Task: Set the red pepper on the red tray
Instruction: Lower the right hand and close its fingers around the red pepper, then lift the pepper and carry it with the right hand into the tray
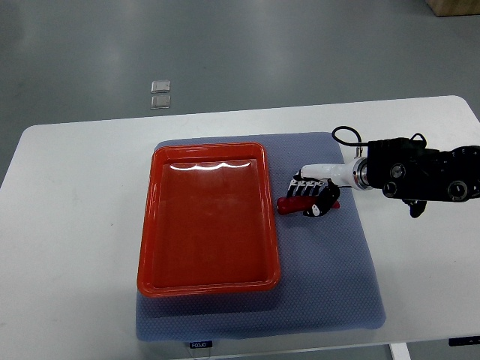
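The right hand (313, 196), reached in from the right edge on a black arm, is seen lying over the red pepper (289, 204), with its fingers curled down around it; the pepper appears to be clasped, though whether it has been raised off the surface cannot be told from this steep angle. Both ends of the pepper are left showing, the longer one poking out toward the tray. The pepper is located on the blue mat (330, 285), just beside the right wall of the red tray (210, 285) (which holds nothing). The mat is spread on a white table (67, 225). The left hand is not shown.

The grasp is judged to be the weak point: a smooth, rounded pepper held near 1 end could be tipped or squeezed out during the lift. The tray wall could also be clipped if the pepper is carried across too low, and the tray nudged.
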`<state>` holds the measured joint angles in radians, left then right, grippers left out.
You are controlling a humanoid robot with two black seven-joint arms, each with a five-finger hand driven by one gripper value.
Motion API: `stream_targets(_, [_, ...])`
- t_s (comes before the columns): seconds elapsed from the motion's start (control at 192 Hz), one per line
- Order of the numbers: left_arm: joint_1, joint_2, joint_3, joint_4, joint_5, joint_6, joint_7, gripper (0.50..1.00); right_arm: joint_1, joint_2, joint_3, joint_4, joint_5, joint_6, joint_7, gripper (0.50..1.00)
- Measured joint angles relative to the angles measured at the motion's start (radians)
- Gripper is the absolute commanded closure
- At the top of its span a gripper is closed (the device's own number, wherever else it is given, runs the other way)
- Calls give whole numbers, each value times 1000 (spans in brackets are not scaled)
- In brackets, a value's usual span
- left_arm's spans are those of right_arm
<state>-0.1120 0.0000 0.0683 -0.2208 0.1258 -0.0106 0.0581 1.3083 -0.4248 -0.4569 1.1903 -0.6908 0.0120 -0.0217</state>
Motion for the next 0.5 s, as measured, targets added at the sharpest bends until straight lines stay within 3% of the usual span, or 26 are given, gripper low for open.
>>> stream_targets(0.057, [0,0,0,0,0,0,0,500,-3,2,0,0,-3,-7,0,1000])
stream_targets(0.499, [0,0,0,0,0,0,0,500,72,-50,29,-1,-28,21,-4,1000])
